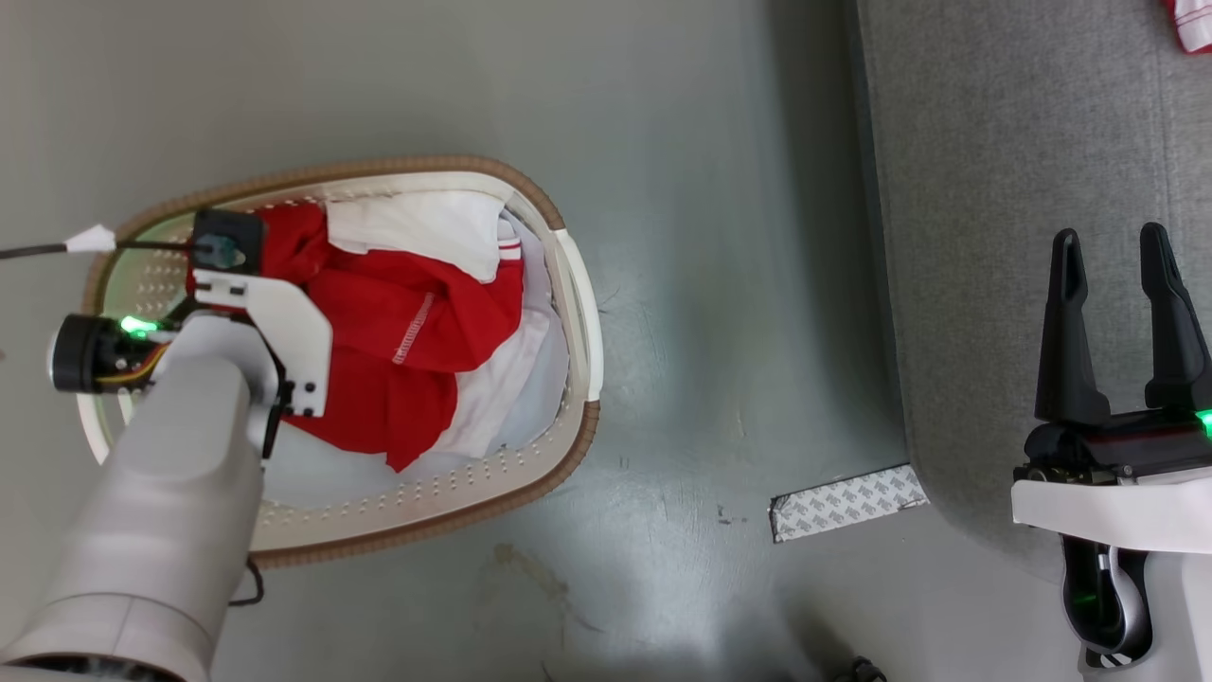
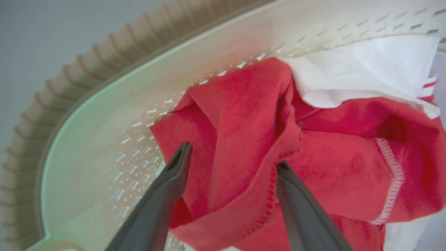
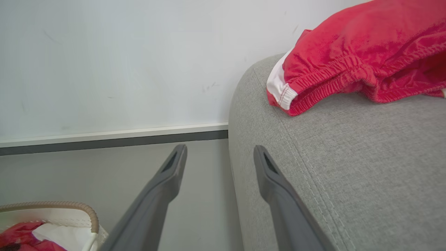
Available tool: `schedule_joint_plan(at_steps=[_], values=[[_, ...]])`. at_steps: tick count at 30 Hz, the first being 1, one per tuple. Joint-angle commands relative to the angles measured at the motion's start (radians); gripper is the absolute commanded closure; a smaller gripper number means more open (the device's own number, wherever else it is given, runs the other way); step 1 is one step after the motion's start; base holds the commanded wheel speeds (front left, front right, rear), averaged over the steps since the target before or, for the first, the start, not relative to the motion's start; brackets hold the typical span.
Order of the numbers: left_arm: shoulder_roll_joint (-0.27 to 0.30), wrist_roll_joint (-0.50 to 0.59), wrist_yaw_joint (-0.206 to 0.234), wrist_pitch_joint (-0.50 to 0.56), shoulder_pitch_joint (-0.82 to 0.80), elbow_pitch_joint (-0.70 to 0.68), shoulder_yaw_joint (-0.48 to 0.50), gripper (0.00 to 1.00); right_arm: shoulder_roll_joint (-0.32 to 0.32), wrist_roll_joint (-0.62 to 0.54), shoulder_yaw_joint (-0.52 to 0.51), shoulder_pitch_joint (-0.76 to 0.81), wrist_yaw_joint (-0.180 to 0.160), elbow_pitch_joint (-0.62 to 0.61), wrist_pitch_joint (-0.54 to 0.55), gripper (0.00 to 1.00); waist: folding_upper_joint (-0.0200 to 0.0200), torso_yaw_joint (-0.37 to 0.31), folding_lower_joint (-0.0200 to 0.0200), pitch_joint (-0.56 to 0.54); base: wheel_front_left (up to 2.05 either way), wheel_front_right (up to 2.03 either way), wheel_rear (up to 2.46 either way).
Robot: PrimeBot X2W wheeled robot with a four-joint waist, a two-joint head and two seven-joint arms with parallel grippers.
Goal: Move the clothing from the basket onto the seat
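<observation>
Now the grasp is in hand: the left end effector [image 2: 233, 157], fingers apart, straddles a fold of the red garment [image 2: 331, 167] inside the laundry basket [image 2: 87, 132]. Next it likely needs to close and lift. Beyond, the right end effector [image 1: 1113, 237] hangs spread over the sofa [image 1: 994, 189], where red shorts [image 3: 366, 52] lie.

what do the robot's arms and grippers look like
The left gripper and right gripper each have two long dark grey tapered fingers. The left forearm is pale grey, rounded, with a white wrist bracket, green light and yellow-orange wires.
</observation>
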Motion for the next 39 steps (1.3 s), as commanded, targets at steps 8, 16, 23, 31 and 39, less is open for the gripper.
schedule_joint_plan(at_steps=[8, 16, 23, 31, 39], values=[[-0.008, -0.003, -0.006, -0.024, -0.043, 0.019, -0.023, 0.00, 0.002, -0.017, 0.010, -0.020, -0.002, -0.008, 0.000, 0.00, 0.0000, -0.006, -0.0001, 0.038, 0.00, 0.00, 0.00], [-0.034, -0.030, -0.051, -0.089, -0.048, 0.026, -0.032, 1.00, 0.002, -0.032, -0.010, -0.004, -0.002, 0.005, 0.000, 0.00, 0.0000, 0.016, -0.0001, 0.037, 0.00, 0.00, 0.00], [-0.109, -0.095, -0.090, -0.218, 0.017, 0.026, -0.003, 1.00, -0.002, -0.069, -0.052, 0.035, -0.002, 0.027, 0.000, 0.00, 0.0000, 0.089, -0.0001, -0.083, 0.00, 0.00, 0.00], [-0.170, -0.158, -0.142, -0.290, 0.160, -0.027, 0.010, 1.00, -0.021, -0.080, -0.119, 0.132, -0.002, 0.070, 0.000, 0.00, 0.0000, 0.186, -0.0001, -0.330, 0.00, 0.00, 0.00], [-0.181, -0.209, -0.169, -0.293, 0.350, -0.239, 0.031, 1.00, -0.027, -0.093, -0.154, 0.258, -0.002, 0.109, 0.000, 0.00, 0.0000, 0.256, -0.0001, -0.562, 0.00, 0.00, 0.00]])
